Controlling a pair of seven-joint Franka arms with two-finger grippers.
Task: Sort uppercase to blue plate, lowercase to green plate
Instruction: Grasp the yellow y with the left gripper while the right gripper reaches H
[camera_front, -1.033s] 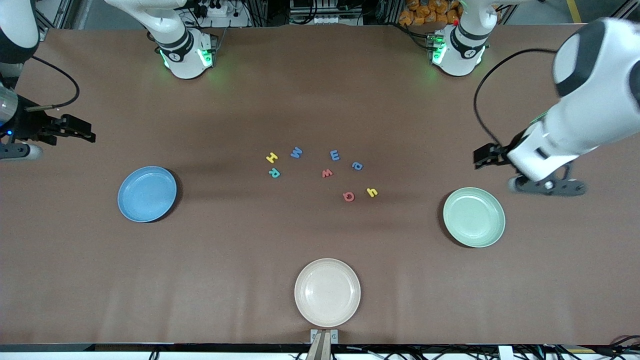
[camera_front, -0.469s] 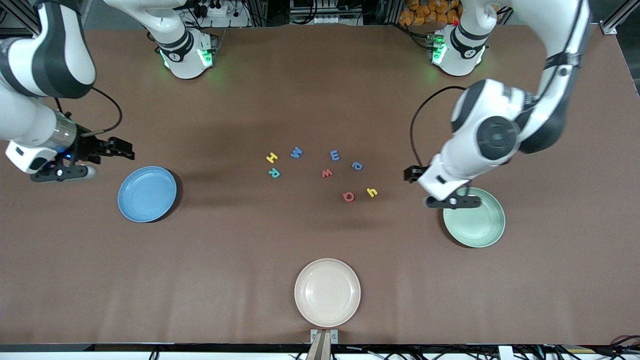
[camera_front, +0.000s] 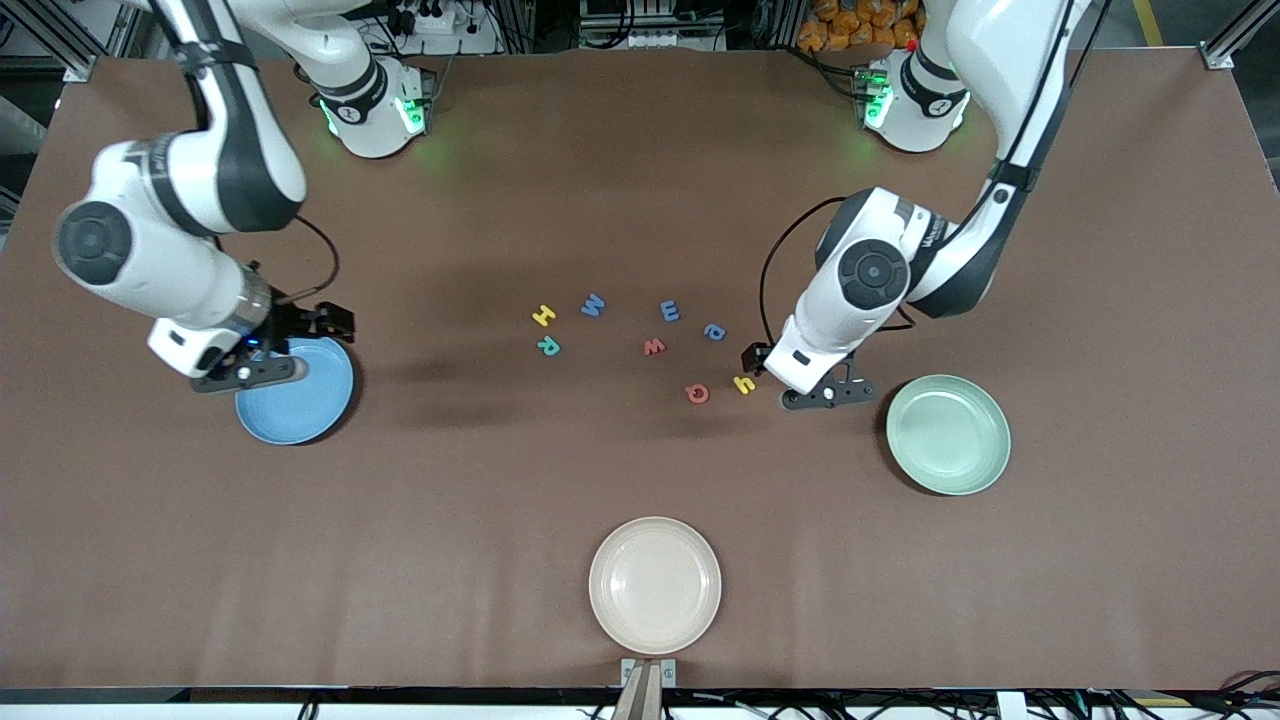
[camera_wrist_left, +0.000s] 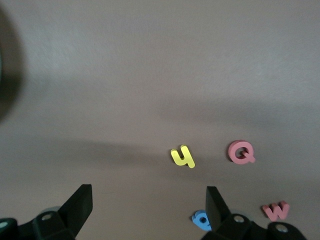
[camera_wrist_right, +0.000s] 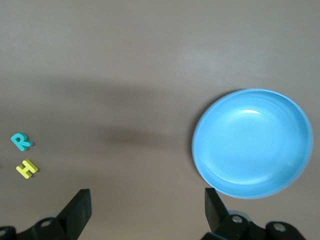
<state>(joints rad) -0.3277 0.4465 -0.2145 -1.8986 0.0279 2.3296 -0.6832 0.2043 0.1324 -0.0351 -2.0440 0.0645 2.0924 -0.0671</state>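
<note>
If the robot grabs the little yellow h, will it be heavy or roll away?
Probably neither. The yellow h looks like small, thick foam, so likely light and slightly squashy. It lies flat on the table, so it shouldn't roll, though a nudge might slide it.

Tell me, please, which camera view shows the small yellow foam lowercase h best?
The left wrist view: the small yellow foam lowercase h lies large and unobstructed on the brown table. The front view shows it tiny, beside the left arm's wrist. The right wrist view does not show it.
</note>
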